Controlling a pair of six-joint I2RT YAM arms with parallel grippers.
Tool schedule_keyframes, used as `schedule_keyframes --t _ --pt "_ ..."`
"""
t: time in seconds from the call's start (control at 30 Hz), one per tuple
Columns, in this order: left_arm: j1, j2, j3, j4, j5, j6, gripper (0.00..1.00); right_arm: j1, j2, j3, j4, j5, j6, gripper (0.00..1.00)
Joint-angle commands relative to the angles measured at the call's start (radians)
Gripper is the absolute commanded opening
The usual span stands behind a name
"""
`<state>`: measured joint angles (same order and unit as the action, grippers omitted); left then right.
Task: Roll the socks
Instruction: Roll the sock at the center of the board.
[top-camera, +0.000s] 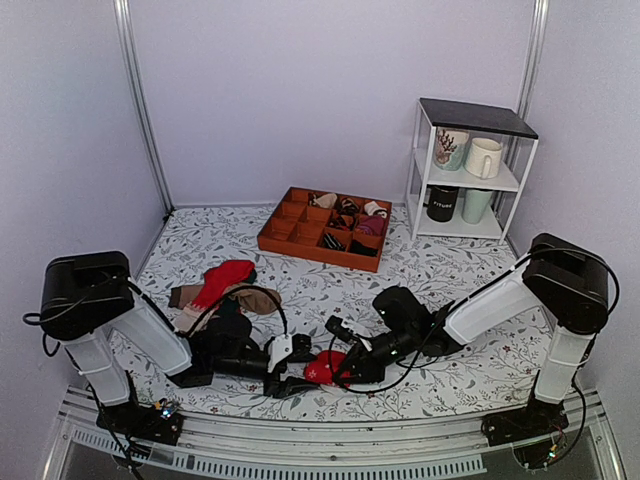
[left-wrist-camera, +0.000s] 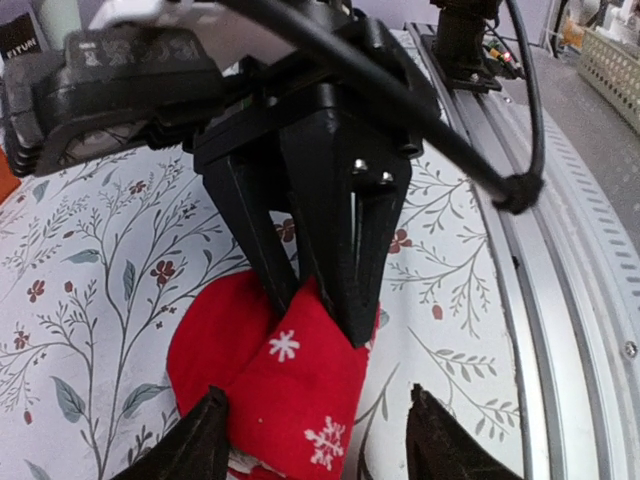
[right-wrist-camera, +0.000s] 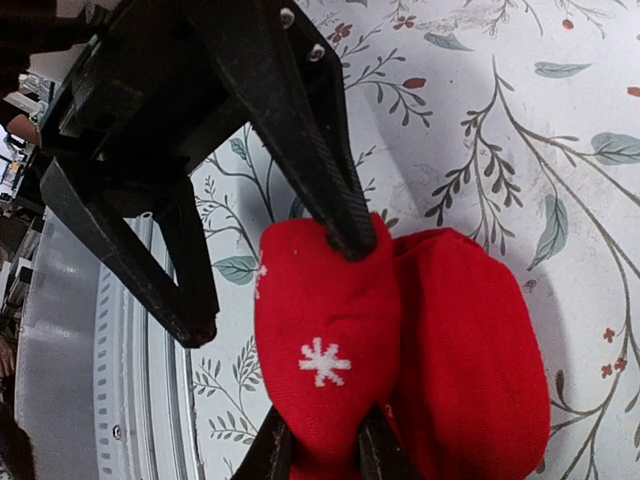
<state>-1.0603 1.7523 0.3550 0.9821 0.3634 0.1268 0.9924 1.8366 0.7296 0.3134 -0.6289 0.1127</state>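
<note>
The red socks (top-camera: 322, 368) with white snowflake marks lie as a folded, partly rolled bundle on the flowered tablecloth near the front edge. In the right wrist view my right gripper (right-wrist-camera: 320, 455) is shut on a fold of the socks (right-wrist-camera: 330, 340). In the left wrist view my left gripper (left-wrist-camera: 320, 445) is open and straddles the socks (left-wrist-camera: 290, 390). One of its fingers touches the bundle and the other is above the cloth beside it. The right gripper (left-wrist-camera: 322, 318) pinches the fold from the far side. The whitish cuff is mostly hidden.
A mixed heap of red, brown and beige socks (top-camera: 225, 285) lies at the left. An orange divided tray (top-camera: 310, 253) with rolled bundles stands at the back. A white shelf (top-camera: 470, 185) with mugs is at the back right. The metal front rail (left-wrist-camera: 560, 300) runs close by.
</note>
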Motion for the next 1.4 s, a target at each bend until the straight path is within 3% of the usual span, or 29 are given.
schedule_keyframes --t 0.0,0.13,0.43,0.57,0.77,0.93,1.07,1.17,1.37 --pt "-0.016 0.043 0.038 0.007 0.009 0.002 0.56 0.008 0.089 -0.043 -0.241 0.057 0.005 0.18" --pt "-0.015 0.073 0.046 0.01 0.017 -0.007 0.45 0.008 0.093 -0.038 -0.247 0.052 0.003 0.18" --pt "-0.015 0.106 0.054 -0.036 0.028 -0.037 0.0 0.006 0.104 -0.018 -0.265 0.051 -0.005 0.18" --pt "-0.014 0.124 0.077 -0.092 0.017 -0.078 0.0 0.006 0.1 -0.001 -0.279 0.063 -0.004 0.19" --pt "-0.007 0.143 0.166 -0.362 -0.069 -0.185 0.0 0.006 0.005 0.031 -0.303 0.162 -0.015 0.4" --pt "0.007 0.158 0.197 -0.491 -0.068 -0.261 0.0 0.008 -0.154 0.002 -0.274 0.255 -0.059 0.43" --pt "0.026 0.174 0.193 -0.54 -0.035 -0.305 0.0 0.054 -0.319 -0.095 -0.191 0.406 -0.157 0.55" --pt "0.032 0.186 0.188 -0.557 -0.02 -0.316 0.0 0.154 -0.406 -0.175 -0.097 0.536 -0.272 0.57" --pt "0.037 0.194 0.174 -0.557 -0.002 -0.327 0.0 0.233 -0.37 -0.186 -0.034 0.631 -0.382 0.58"
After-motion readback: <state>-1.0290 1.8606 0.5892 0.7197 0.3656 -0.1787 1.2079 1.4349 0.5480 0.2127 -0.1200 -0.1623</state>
